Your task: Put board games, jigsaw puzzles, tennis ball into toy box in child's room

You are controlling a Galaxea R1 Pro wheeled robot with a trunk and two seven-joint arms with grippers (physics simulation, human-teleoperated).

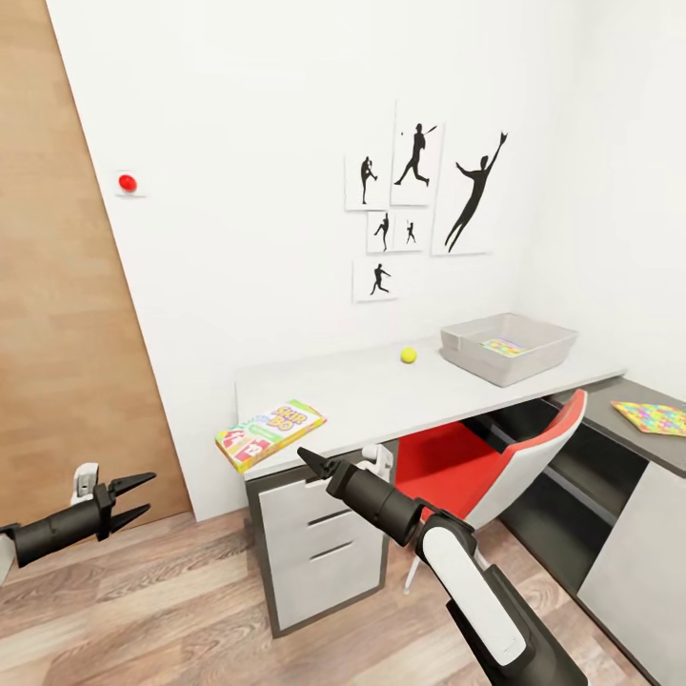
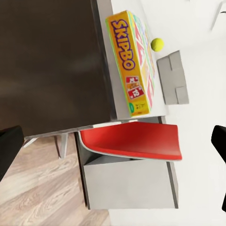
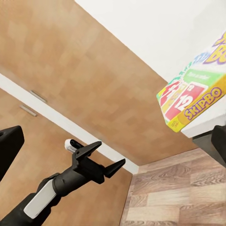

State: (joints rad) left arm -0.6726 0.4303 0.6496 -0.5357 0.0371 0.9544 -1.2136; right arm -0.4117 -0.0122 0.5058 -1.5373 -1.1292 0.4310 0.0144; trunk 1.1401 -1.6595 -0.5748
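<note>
SKIP-BO box (image 1: 271,433) | table (image 1: 381,395) corner | left gripper (image 1: 131,500) wide, right gripper (image 1: 318,465) unclear

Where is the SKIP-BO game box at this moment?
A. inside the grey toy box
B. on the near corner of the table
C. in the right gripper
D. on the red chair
B: the SKIP-BO game box lies flat on the table, far from the toy box.

Both arms are showing matte black tapered wrists ending in pointed two-finger black grippers, the left gripper (image 1: 133,497) and the right gripper (image 1: 314,462). The right forearm is wearing a glossy white shell over black. A small white block is sitting behind each gripper.
</note>
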